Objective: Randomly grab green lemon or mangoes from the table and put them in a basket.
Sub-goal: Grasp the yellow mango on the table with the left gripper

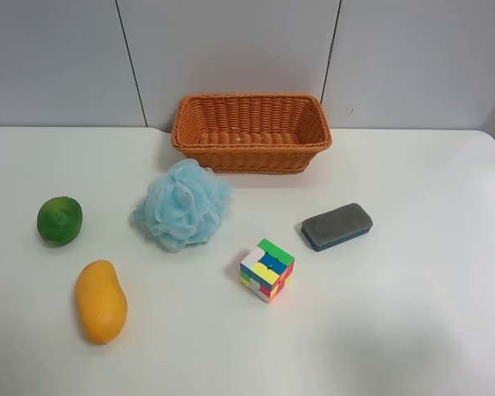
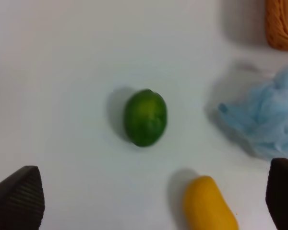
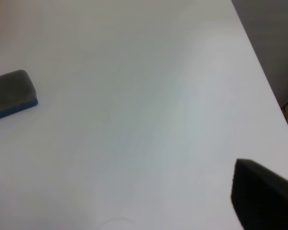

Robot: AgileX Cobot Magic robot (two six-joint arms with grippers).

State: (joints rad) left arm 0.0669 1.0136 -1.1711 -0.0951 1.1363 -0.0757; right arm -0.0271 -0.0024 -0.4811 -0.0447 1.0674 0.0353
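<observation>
The green lemon [image 1: 59, 220] lies on the white table [image 1: 396, 330] at the left of the exterior high view, with the yellow-orange mango [image 1: 100, 301] in front of it. The wicker basket [image 1: 252, 147] stands at the back, nothing showing inside. No arm appears in the exterior high view. In the left wrist view my left gripper [image 2: 151, 199] is open wide above the table, the lemon [image 2: 145, 117] ahead between its fingertips [image 2: 19, 199] and the mango [image 2: 209, 206] close by. My right gripper [image 3: 129, 211] looks open over bare table, one finger [image 3: 261, 199] showing.
A blue mesh puff [image 1: 183, 204] lies between the lemon and the basket. A colourful cube [image 1: 266, 270] sits mid-table, and a grey-and-blue eraser [image 1: 337, 226] to its right, also in the right wrist view [image 3: 12, 93]. The table's edge [image 3: 266, 81] runs near the right gripper.
</observation>
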